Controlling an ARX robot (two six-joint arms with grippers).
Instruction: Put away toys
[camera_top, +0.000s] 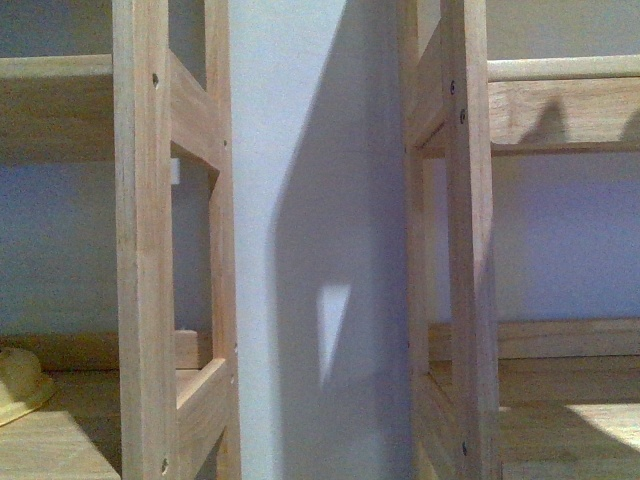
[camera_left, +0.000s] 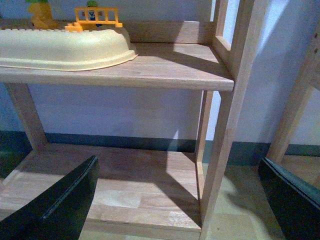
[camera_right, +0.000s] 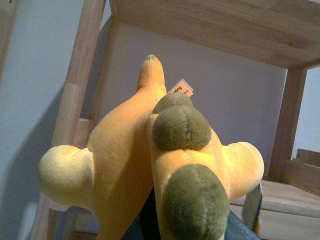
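Note:
The plush animal (camera_right: 120, 150) fills the right wrist view. It is orange-yellow with stubby pale limbs, olive-green bumps and a small white tag (camera_right: 181, 88). My right gripper (camera_right: 200, 216) is shut on it, and one grey fingertip (camera_right: 252, 205) shows beside a limb. The plush hangs in front of a wooden shelf unit. In the left wrist view my left gripper (camera_left: 177, 200) is open and holds nothing. Its black fingers (camera_left: 60, 205) stand wide apart above a low shelf board (camera_left: 125, 190). Neither gripper shows in the front view.
Two wooden shelf units (camera_top: 140, 250) (camera_top: 465, 250) stand against a pale wall with a gap between them. The left unit's upper shelf carries a cream tray-like piece (camera_left: 65, 47), an orange toy fence (camera_left: 97, 17) and a yellow toy (camera_left: 42, 15).

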